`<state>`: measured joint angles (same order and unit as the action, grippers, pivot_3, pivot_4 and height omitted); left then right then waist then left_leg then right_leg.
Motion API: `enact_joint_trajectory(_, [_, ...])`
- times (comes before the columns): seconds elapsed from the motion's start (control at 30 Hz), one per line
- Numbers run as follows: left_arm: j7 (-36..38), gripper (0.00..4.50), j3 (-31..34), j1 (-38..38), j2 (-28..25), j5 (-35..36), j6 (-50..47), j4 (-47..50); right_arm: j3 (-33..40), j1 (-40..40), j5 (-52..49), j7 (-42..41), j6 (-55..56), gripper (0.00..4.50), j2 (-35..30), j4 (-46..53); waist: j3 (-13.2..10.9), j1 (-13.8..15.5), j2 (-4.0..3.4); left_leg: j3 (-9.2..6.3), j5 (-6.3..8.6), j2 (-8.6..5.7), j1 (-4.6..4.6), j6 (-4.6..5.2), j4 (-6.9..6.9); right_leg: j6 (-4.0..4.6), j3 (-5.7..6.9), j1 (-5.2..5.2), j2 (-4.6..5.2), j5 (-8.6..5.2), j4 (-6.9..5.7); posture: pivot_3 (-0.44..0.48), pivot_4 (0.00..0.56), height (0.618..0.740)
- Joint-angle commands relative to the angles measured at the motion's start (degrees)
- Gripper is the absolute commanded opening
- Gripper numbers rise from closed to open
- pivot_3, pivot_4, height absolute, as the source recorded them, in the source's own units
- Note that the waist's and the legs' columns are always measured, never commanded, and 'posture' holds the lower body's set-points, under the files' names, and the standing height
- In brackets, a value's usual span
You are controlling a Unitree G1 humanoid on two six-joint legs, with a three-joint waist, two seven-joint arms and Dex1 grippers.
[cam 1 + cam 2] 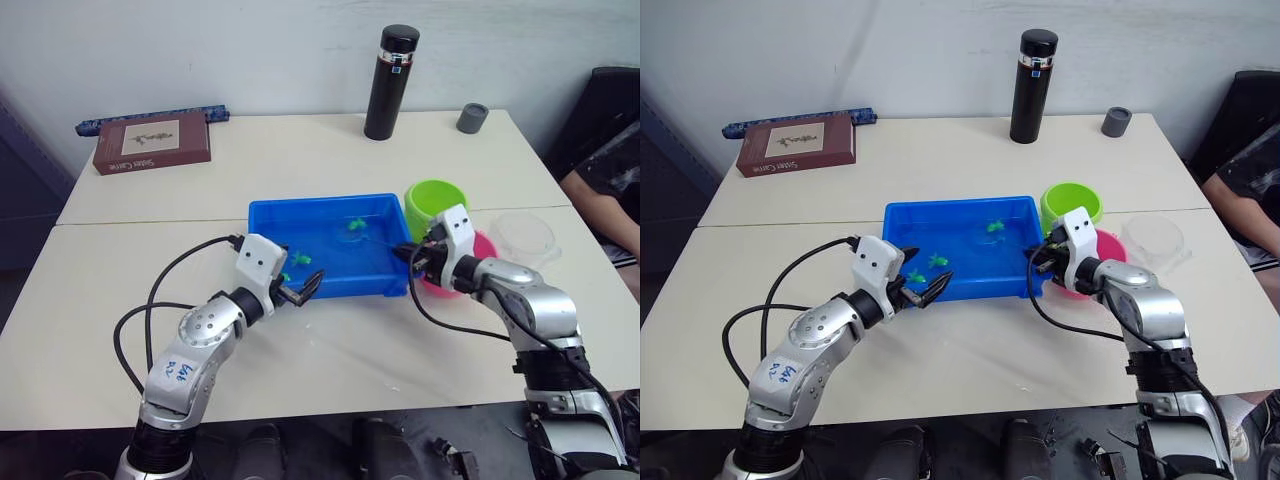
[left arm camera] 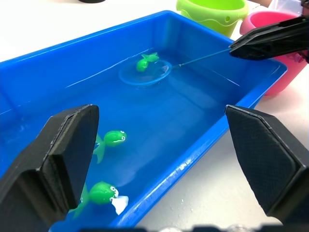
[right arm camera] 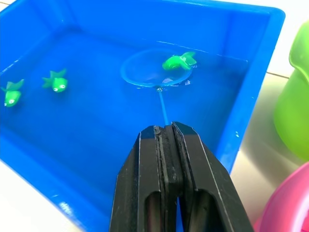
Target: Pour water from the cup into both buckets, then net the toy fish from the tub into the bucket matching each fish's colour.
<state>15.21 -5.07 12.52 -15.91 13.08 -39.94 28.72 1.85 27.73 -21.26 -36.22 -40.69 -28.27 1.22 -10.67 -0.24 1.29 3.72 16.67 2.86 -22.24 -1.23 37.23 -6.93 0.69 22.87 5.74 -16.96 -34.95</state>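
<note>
The blue tub (image 1: 320, 203) holds water and three green toy fish. One fish (image 3: 178, 61) lies in the net's hoop (image 3: 147, 70) at the far side of the tub; two more (image 3: 55, 81) (image 3: 12, 94) float nearer the front. My right gripper (image 3: 166, 133) is shut on the net's thin handle, just over the tub's right rim. My left gripper (image 2: 159, 159) stands open at the tub's near left rim, holding nothing. The green bucket (image 1: 436, 205) and pink bucket (image 1: 487, 247) stand right of the tub, the pink one partly behind my right arm. The clear cup (image 1: 522, 237) sits beyond them.
A tall black flask (image 1: 390, 82) and a small grey cup (image 1: 472, 118) stand at the table's back. A brown book (image 1: 152, 142) lies at the back left. A person's arm (image 1: 605, 205) rests at the right edge.
</note>
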Motion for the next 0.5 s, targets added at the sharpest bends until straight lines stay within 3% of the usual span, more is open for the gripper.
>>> enact_joint_trajectory(0.03, [0.42,4.48,-0.07,0.65,0.12,-0.05,1.23,1.15,1.79,-0.72,-0.31,1.09,0.39,0.0,-0.68,4.4,0.0,-0.02,0.0,0.0,0.0,0.0,0.0,0.0,0.0,0.0,0.0,0.0,0.0,0.0,0.01,0.0,0.15,0.74])
enact_joint_trajectory(0.27, [0.8,4.48,-0.26,1.06,0.19,-0.14,1.42,0.72,2.06,-2.32,0.57,1.93,1.97,0.0,-1.12,6.86,0.0,0.01,0.0,0.0,0.0,0.0,0.0,0.0,0.01,0.0,0.0,0.0,0.0,0.0,0.02,0.0,0.15,0.74])
enact_joint_trajectory(0.5, [1.31,4.48,-0.43,1.19,-0.07,-0.22,1.85,0.66,3.58,-6.75,1.01,2.12,4.97,0.0,-3.74,17.31,0.0,0.1,0.0,-0.01,0.0,-0.01,-0.03,0.0,-0.04,0.01,0.01,0.0,0.0,-0.01,0.11,0.0,0.15,0.74])
